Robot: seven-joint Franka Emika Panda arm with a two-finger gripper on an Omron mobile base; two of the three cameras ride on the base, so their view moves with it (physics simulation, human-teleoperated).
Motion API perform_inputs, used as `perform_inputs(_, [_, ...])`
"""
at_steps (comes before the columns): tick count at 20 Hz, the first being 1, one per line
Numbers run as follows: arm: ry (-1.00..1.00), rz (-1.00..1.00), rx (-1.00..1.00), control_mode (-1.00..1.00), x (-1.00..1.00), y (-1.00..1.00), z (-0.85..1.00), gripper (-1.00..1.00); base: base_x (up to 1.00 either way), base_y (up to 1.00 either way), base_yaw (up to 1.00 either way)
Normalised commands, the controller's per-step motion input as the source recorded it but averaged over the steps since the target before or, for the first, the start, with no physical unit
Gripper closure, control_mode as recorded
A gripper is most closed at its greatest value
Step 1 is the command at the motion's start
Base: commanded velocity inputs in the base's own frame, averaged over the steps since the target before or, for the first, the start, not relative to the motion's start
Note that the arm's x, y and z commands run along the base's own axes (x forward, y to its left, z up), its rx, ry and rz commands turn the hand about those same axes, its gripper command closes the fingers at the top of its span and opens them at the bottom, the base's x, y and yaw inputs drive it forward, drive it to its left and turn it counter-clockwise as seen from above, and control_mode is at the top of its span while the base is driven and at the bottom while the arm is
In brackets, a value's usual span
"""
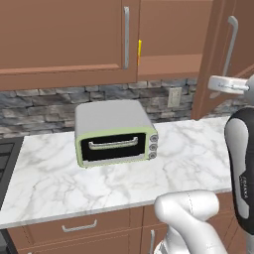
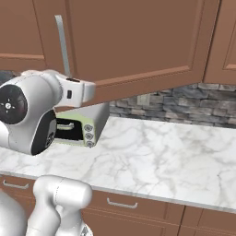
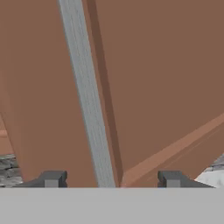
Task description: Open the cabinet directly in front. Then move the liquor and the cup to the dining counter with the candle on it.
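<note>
We see a toaster oven (image 1: 115,133) on the marble counter (image 1: 188,158), the cabinet (image 1: 173,34) above with its right door (image 1: 221,54) swung open, our gripper (image 3: 112,178) spread wide, straddling the silver handle (image 3: 89,109), yellow cup (image 1: 140,52) peeking inside

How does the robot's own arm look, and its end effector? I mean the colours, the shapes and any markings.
The arm is glossy white, built of rounded tubular links with dark joints; one round black joint cap carries small pale marks. A dark link in the left base view bears faint pale lettering. The end effector has two small, blocky dark grey fingertips. No cables show.
</note>
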Motion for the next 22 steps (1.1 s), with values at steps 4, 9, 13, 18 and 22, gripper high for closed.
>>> perform_inputs(4, [-0.09,0.00,0.00,-1.00,-0.75,0.00,0.13,-1.00,0.00,0.00,0.00])
perform_inputs(9, [-0.08,0.00,0.00,-1.00,-0.51,0.26,0.11,-1.00,0.00,0.00,0.00])
perform_inputs(13, [-0.01,-0.02,-0.06,-1.00,-0.20,0.59,0.01,-1.00,0.00,0.00,0.00])
perform_inputs(18, [-0.02,-0.11,-0.11,-1.00,-0.04,0.92,0.00,-1.00,0.00,0.00,0.00])
perform_inputs(22, [-0.08,-0.19,-0.10,-1.00,0.00,0.96,0.00,-1.00,0.00,0.00,0.00])
